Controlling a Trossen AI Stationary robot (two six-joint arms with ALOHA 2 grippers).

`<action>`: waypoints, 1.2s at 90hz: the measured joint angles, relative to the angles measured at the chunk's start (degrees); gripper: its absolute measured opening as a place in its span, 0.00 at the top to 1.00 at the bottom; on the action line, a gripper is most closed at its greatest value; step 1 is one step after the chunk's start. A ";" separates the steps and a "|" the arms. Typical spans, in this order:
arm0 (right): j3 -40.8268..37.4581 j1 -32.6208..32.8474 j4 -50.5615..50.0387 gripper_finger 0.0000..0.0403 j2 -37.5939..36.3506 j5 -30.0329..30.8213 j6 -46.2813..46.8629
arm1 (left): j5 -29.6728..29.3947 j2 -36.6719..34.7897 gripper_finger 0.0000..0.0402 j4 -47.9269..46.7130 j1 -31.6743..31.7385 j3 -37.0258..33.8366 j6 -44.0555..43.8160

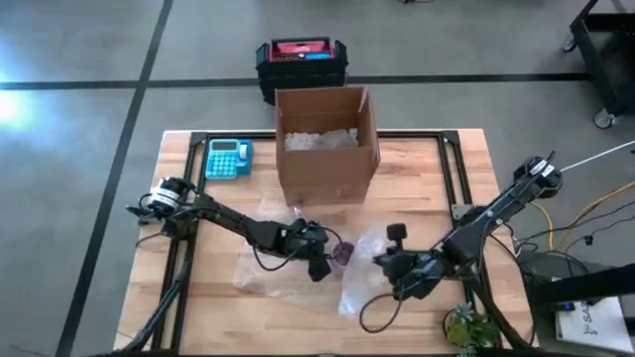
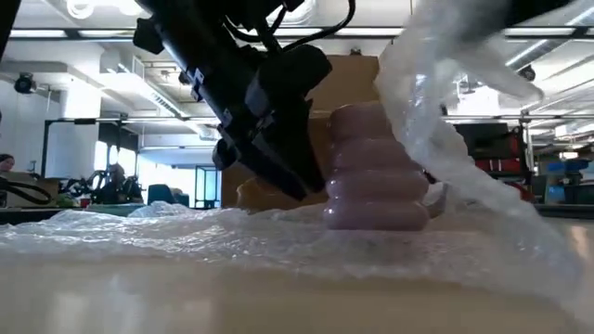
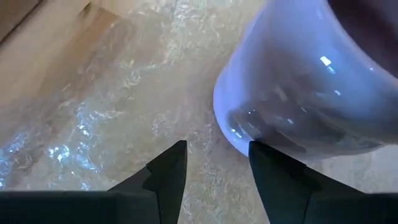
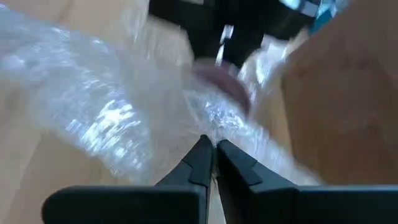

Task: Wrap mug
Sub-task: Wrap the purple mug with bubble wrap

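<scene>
My right gripper (image 4: 211, 149) pinches the clear bubble wrap sheet (image 1: 372, 260); my left gripper (image 3: 214, 165), parted, guards the ribbed lilac ceramic mug (image 2: 376, 172). Pulling hard could topple it.

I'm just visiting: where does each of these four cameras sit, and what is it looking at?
High view: above, facing down at an angle on the table, cardboard box and both arms.
Low view: table height, facing level; the left gripper beside the mug.
Left wrist view: past its own open fingers at the mug.
Right wrist view: its right gripper pinching bubble wrap.
All four share the wrap; the mug is blurred in the right wrist view.
</scene>
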 joint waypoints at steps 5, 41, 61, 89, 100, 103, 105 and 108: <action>-0.20 -1.54 3.63 1.00 0.79 -0.33 -2.67 | 0.00 0.00 0.61 0.76 -0.07 0.01 0.46; -0.13 -10.44 9.37 1.00 9.62 -11.56 -4.13 | 0.02 0.00 0.66 0.92 -0.44 0.02 0.46; 0.90 -10.50 9.42 1.00 13.37 -12.39 -3.06 | 1.44 -3.20 0.70 0.53 -0.83 0.99 -0.15; 1.86 -10.86 9.12 1.00 14.63 -12.52 -4.94 | 1.53 -8.17 0.77 2.56 -5.58 3.29 0.89; 1.87 -11.01 8.87 1.00 14.59 -12.50 -4.94 | 1.63 -7.50 0.80 9.17 -7.23 3.63 4.17; 1.87 -11.03 8.92 1.00 14.59 -12.50 -4.94 | 1.64 -7.22 0.81 10.80 -7.46 3.63 5.38; 1.87 -11.10 8.95 1.00 14.59 -12.50 -4.94 | 1.62 -6.96 0.81 11.84 -7.48 3.61 6.10; 1.87 -11.09 9.01 1.00 14.63 -12.50 -4.94 | 1.61 -6.48 0.82 13.91 -7.48 3.63 7.08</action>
